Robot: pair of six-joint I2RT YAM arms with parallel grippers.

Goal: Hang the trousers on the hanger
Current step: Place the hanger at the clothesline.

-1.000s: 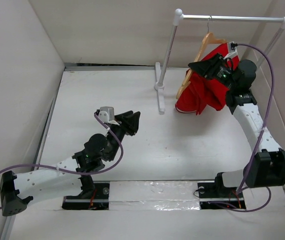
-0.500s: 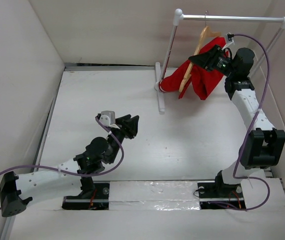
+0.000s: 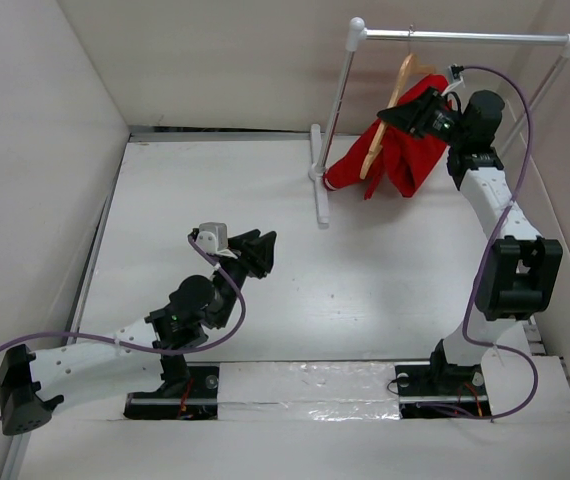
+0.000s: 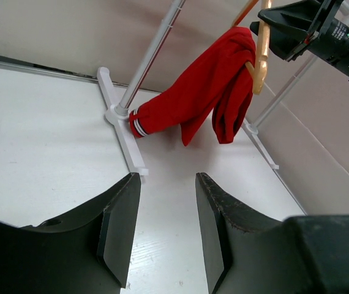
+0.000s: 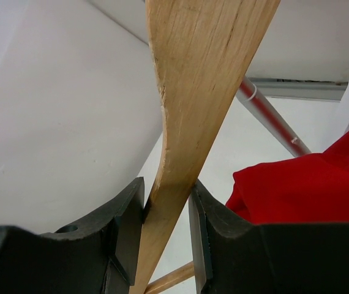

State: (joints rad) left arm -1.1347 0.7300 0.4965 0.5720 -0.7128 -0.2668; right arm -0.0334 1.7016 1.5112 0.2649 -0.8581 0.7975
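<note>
The red trousers (image 3: 397, 150) hang folded over the wooden hanger (image 3: 402, 75), held up at the white rail. One striped leg end trails left to the rail's post (image 3: 333, 172). My right gripper (image 3: 401, 113) is shut on the hanger's arm (image 5: 180, 141); red cloth (image 5: 309, 190) shows beside it. In the left wrist view the trousers (image 4: 205, 92) and hanger (image 4: 260, 55) hang at the top right. My left gripper (image 3: 261, 247) is open and empty, high over the table, well short of the rail; its jaws stand apart (image 4: 165, 226).
The white clothes rail (image 3: 465, 36) stands at the back right on two feet, one foot (image 3: 320, 185) reaching toward the table's middle. White walls enclose the table on the left, back and right. The arm bases sit at the near edge.
My right gripper has carried the hanger with the trousers slightly down and toward the rail over the last second, then shifted only slightly. One leg has swung left to the post. The left arm barely moved.
</note>
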